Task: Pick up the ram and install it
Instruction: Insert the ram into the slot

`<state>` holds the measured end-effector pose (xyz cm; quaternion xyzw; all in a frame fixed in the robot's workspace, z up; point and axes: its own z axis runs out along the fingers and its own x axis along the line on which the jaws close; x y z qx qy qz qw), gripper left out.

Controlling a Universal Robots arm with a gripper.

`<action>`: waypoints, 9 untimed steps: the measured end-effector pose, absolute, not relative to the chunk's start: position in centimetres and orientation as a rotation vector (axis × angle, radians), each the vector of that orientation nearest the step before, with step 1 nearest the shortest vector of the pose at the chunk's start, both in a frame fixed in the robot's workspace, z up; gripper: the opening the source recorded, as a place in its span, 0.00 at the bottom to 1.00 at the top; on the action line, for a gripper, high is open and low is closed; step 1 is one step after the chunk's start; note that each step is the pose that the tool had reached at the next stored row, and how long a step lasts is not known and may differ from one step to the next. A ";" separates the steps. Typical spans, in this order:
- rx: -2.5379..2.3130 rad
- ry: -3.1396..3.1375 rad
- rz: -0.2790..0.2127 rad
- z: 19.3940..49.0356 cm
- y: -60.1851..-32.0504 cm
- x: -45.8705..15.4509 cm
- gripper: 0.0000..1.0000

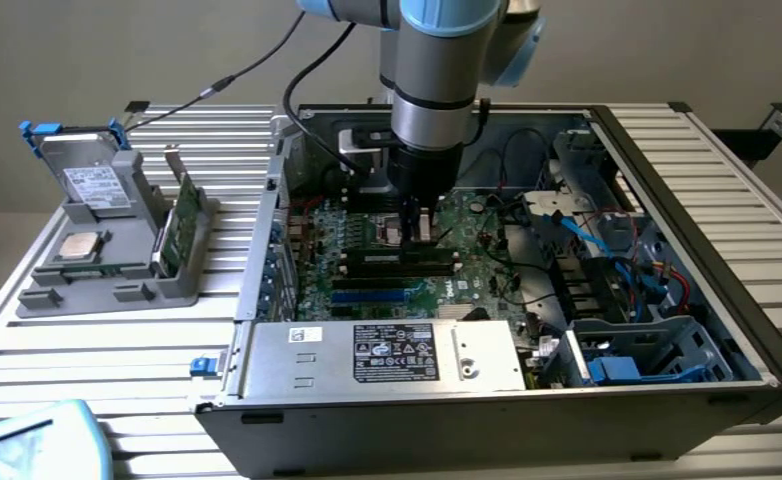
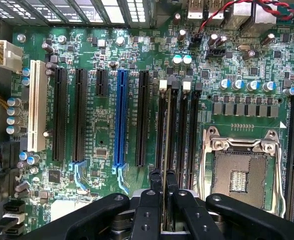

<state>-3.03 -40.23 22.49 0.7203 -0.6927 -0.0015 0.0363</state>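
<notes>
The black two-fingered hand (image 2: 163, 176) is clenched on the thin green ram stick (image 2: 166, 145). The wrist view shows it edge-on above the black memory slots (image 2: 175, 130), beside the empty silver processor socket (image 2: 241, 172). It is likely light, stiff and fragile, best pinched mid-length by its flat faces. The exterior view shows the open black computer case (image 1: 711, 250) mid-way along the slatted metal bench (image 1: 124, 350).

The ram (image 2: 167, 135) stands edge-on, thin; pinched in the claw (image 2: 164, 178), lined along a black memory slot (image 2: 160, 130).
</notes>
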 end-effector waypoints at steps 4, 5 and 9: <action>2.212 -2.125 -0.001 22.4 -40.2 -3.0 0.15; 2.211 -2.124 0.000 22.4 -40.2 -3.0 0.15; 2.210 -2.123 0.002 22.4 -40.2 -3.0 0.15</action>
